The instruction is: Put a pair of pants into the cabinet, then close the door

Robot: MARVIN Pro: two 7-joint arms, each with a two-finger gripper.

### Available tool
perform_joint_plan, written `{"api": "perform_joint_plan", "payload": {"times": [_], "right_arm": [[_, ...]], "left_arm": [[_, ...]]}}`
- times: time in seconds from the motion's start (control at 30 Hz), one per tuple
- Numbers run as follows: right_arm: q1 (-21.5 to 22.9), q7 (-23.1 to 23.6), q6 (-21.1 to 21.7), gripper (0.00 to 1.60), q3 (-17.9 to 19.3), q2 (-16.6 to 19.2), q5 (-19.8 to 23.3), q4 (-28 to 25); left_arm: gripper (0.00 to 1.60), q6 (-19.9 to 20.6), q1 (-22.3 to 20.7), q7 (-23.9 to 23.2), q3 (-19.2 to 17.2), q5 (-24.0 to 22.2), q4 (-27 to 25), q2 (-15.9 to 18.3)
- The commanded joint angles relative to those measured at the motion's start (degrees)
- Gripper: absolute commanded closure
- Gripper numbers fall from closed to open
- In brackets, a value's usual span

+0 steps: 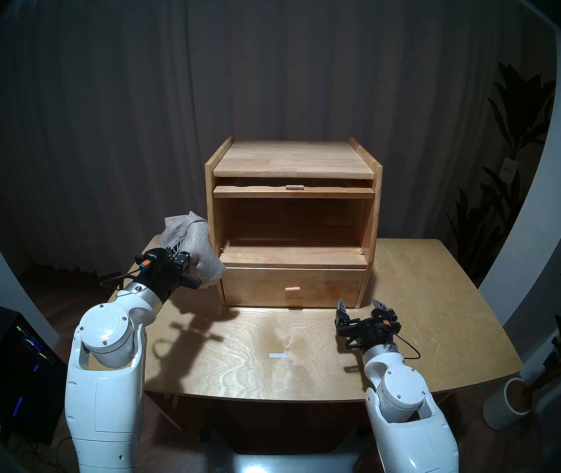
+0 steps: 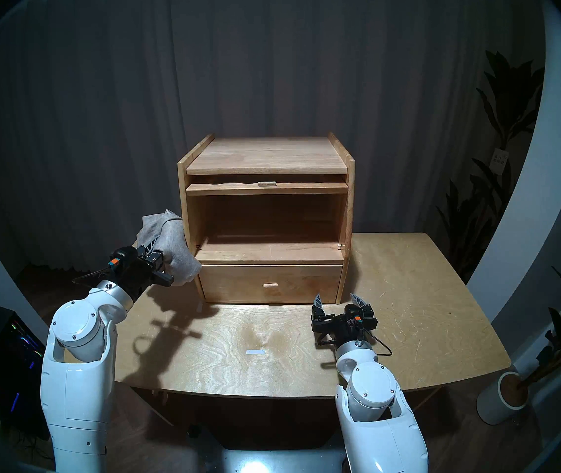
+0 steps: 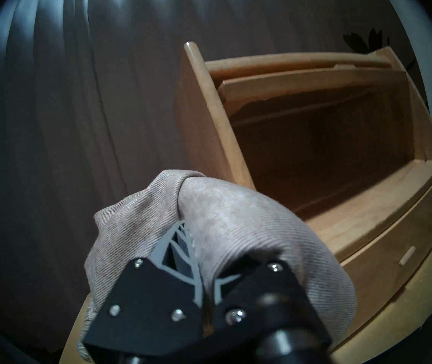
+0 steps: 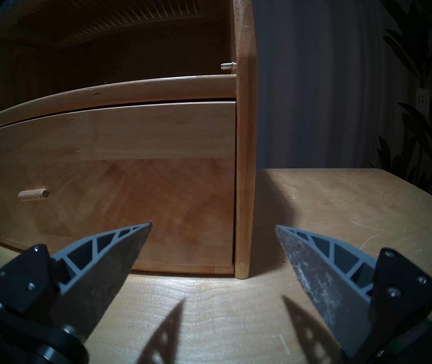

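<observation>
The left gripper (image 1: 183, 257) is clamped tight on the pair of pants (image 1: 193, 243), a bunched grey-beige knit bundle that it holds clear of the table (image 1: 425, 291), just outside the cabinet's (image 1: 292, 223) left side wall and about level with the floor of the upper compartment. That compartment stands open and bare; the door (image 1: 293, 191) appears lifted and slid back flat under the top board, only its front edge and peg handle (image 1: 294, 187) showing. The drawer (image 1: 292, 286) below is shut. The right gripper (image 1: 362, 305) rests low near the cabinet's front right corner, jaws wide apart and holding nothing. To do this step well, the bundle probably needs to swing right, around the left wall's front edge, then travel deep into the opening before release, so that no trailing cuff drapes over the front lip and fouls the door. Loose cloth hanging under the fingers could snag on that lip, so a slightly higher entry seems safer.
</observation>
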Motion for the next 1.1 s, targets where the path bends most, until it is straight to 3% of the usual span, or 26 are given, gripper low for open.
{"api": "perform_joint_plan", "payload": {"times": [0.0, 0.4, 0.83, 0.93, 1.03, 1.07], "right_arm": [[0.6, 0.0, -0.3, 0.00, 0.0, 0.0, 0.0, -0.9], [0.8, 0.0, -0.3, 0.00, 0.0, 0.0, 0.0, -0.7], [0.9, 0.0, -0.6, 0.00, 0.0, 0.0, 0.0, -1.3], [0.8, 0.0, -0.6, 0.00, 0.0, 0.0, 0.0, -1.6], [0.2, 0.0, -0.7, 0.00, 0.0, 0.0, 0.0, -2.5], [0.2, 0.0, -0.7, 0.00, 0.0, 0.0, 0.0, -2.5]], "left_arm": [[1.60, -2.5, 0.6, -3.3, 0.9, -6.5, -6.4, -2.6], [1.60, -3.2, 4.4, -6.6, 1.1, -14.4, -12.1, -4.5], [1.60, -3.3, 12.7, -15.6, 5.1, -24.2, -20.8, -6.0], [1.60, -2.5, 13.7, -17.0, 5.8, -25.0, -22.3, -5.6], [1.60, 3.5, 12.6, -15.1, 6.5, -21.9, -24.8, -3.9], [1.60, 3.5, 12.6, -15.1, 6.5, -21.9, -24.8, -3.9]]}}
